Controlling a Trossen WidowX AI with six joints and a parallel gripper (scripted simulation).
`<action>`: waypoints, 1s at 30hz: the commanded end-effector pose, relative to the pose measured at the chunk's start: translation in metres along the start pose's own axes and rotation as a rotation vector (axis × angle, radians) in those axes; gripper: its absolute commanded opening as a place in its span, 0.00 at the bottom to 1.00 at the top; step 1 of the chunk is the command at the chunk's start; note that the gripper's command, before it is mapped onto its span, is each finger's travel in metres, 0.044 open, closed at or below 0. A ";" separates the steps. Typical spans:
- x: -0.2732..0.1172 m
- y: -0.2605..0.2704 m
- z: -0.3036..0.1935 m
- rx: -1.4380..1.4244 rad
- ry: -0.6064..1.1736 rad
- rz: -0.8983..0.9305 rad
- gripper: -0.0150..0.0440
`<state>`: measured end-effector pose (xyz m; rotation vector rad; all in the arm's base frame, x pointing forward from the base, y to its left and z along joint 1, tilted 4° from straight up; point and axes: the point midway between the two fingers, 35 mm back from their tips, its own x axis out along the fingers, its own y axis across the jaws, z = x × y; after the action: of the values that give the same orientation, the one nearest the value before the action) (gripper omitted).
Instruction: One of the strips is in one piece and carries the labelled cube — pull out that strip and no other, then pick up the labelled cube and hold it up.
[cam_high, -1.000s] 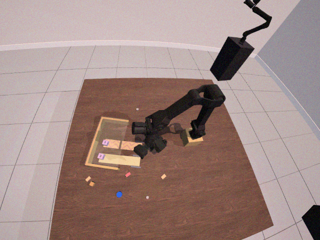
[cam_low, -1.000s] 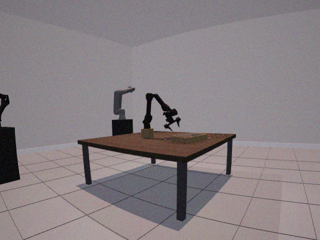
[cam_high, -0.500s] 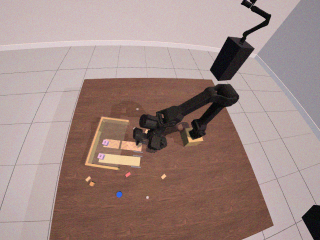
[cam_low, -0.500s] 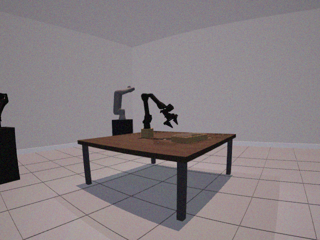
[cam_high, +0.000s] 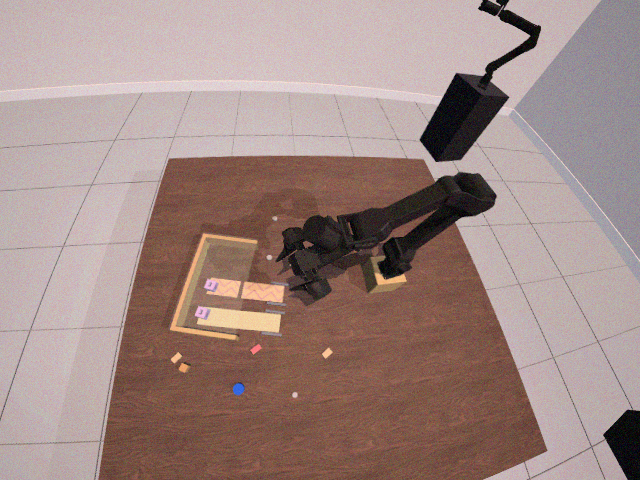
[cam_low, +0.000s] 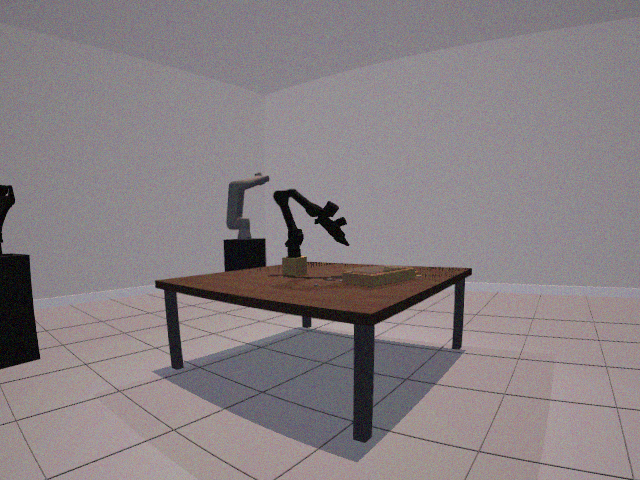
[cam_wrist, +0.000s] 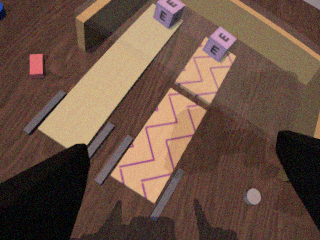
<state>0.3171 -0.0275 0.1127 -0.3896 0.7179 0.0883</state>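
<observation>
The plain pale strip (cam_high: 240, 318) (cam_wrist: 107, 80) shows as one unbroken piece, with a lilac labelled cube (cam_high: 202, 312) (cam_wrist: 168, 12) on its far end. The zigzag strip lies beside it in two pieces with a gap: a near piece (cam_high: 263, 291) (cam_wrist: 160, 150) and a far piece (cam_high: 225, 287) (cam_wrist: 205, 72). A second lilac labelled cube (cam_high: 210, 285) (cam_wrist: 220, 44) sits on the far piece. My gripper (cam_high: 284, 273) (cam_low: 348, 244) (cam_wrist: 183, 147) is open and empty, above the table near the strips' near ends, more toward the zigzag one.
A low wooden wall (cam_high: 188, 281) (cam_low: 379, 277) surrounds the far ends, under a see-through sheet. Grey rails (cam_high: 273, 312) (cam_wrist: 45, 111) flank the near ends. A red block (cam_high: 255, 349) (cam_wrist: 36, 65), a blue disc (cam_high: 238, 389) and a white disc (cam_high: 269, 257) (cam_wrist: 253, 196) lie outside.
</observation>
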 end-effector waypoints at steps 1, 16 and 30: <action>-0.024 -0.017 0.002 0.440 -0.122 -0.140 0.93; -0.024 -0.017 0.002 0.440 -0.122 -0.140 0.93; 0.042 0.014 0.035 0.566 0.291 0.011 0.40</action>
<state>0.3506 -0.0168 0.1174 0.1082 0.8748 -0.1603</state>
